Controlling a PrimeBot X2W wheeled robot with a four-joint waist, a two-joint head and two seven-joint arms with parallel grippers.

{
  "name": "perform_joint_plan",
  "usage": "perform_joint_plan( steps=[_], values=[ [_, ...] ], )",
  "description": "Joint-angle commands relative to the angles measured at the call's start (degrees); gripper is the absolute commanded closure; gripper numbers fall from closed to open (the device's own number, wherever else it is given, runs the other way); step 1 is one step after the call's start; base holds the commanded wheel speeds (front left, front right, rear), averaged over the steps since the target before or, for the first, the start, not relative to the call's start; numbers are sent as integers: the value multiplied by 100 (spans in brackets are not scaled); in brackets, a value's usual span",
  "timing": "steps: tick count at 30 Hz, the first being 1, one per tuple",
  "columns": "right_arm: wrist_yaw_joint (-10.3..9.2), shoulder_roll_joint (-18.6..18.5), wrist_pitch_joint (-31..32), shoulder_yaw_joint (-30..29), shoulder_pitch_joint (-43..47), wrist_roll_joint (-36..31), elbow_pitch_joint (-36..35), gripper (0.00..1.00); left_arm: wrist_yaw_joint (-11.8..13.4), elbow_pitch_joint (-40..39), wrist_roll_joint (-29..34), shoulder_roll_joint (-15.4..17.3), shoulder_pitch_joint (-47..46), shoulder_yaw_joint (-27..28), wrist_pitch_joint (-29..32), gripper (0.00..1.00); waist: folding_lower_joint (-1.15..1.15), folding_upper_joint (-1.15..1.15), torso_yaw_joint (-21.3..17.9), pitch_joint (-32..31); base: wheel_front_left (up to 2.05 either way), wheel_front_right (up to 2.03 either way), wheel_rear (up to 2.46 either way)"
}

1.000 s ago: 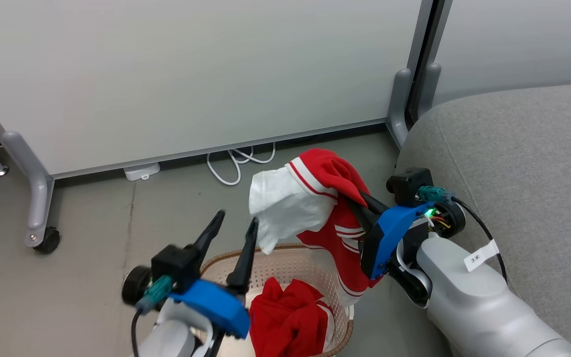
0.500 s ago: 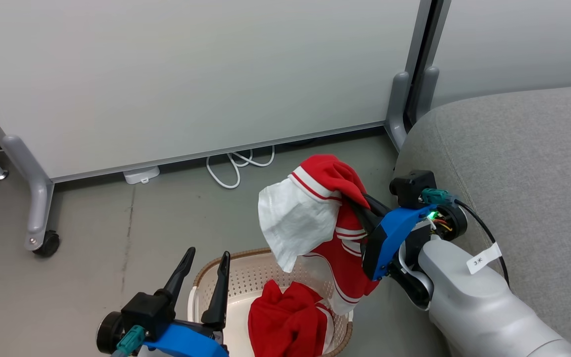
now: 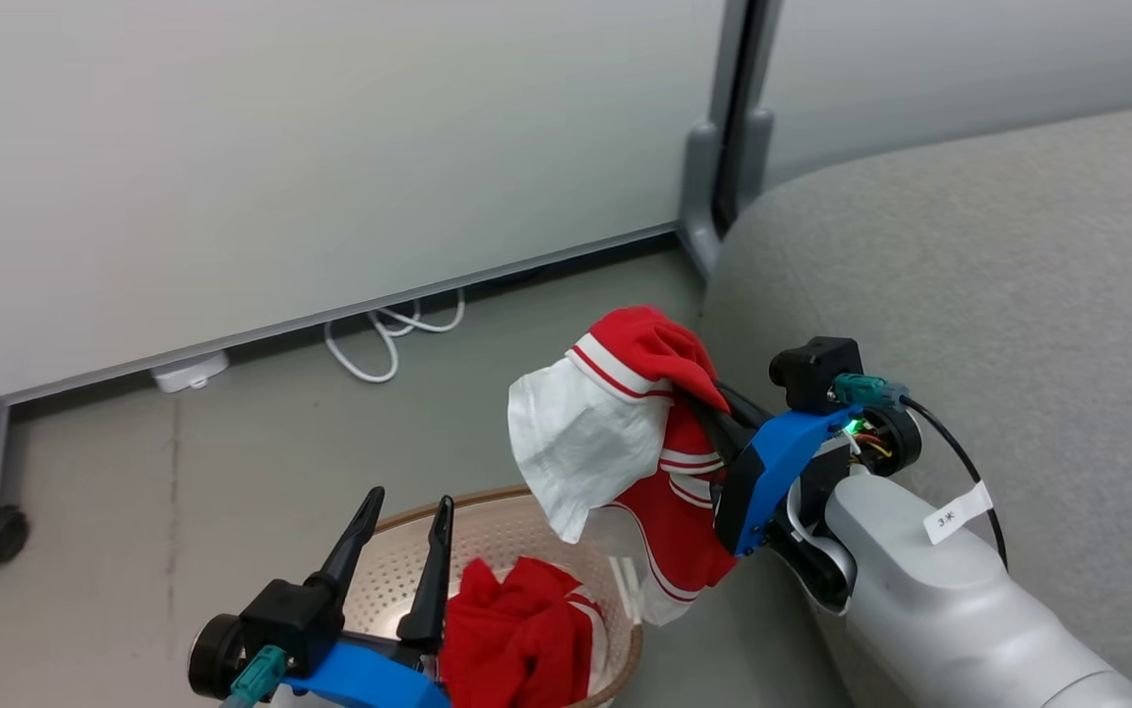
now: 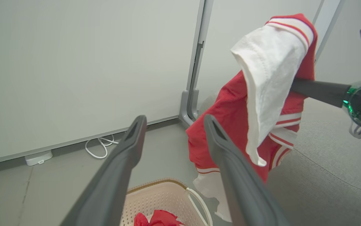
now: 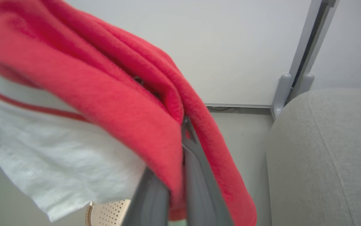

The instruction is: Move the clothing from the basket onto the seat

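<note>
The right gripper is pinching a fold of one red-and-white sportswear garment, its two fingers clenched tight on the cloth. The garment is hanging mid-frame in the head view, above the far right of the cream laundry basket and just left of the grey sofa that is taking up the right side. A white panel is drooping leftward while striped red fabric is trailing down toward the basket; I cannot tell whether the lowest hem is touching the rim. The second red garment is lying crumpled inside the basket at the bottom centre. The left gripper is hovering at the lower left over the basket, jaws spread apart and holding nothing.

The clothing is looking light, soft and limp, so it is likely to sag, swing and perhaps catch on the rim. Taking a thick bunched fold near the middle of the heap, rather than a cuff or edge, is probably going to leave less dangling.
</note>
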Motion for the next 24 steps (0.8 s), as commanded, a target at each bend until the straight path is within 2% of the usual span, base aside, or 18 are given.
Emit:
perform_joint_plan(
  steps=[1,8,16,24],
  values=[
    [1,-24,-47,-2,-121,-8,-33,100,-35,-4,60,-24,-38,36,-16,0,0,0,-299,84,0,0,0],
    [1,-81,-75,-21,-152,-25,-74,100,-125,-10,198,-113,-169,40,-16,0,0,0,-987,199,0,0,0],
    [1,-112,-91,-80,-115,-20,-121,100,-160,-21,283,-155,-244,19,-16,0,0,0,-1589,260,0,0,0],
    [1,-137,-101,-146,14,-32,-132,100,-183,10,301,-140,-288,24,-16,0,0,0,-1917,268,0,0,0]
  ],
)
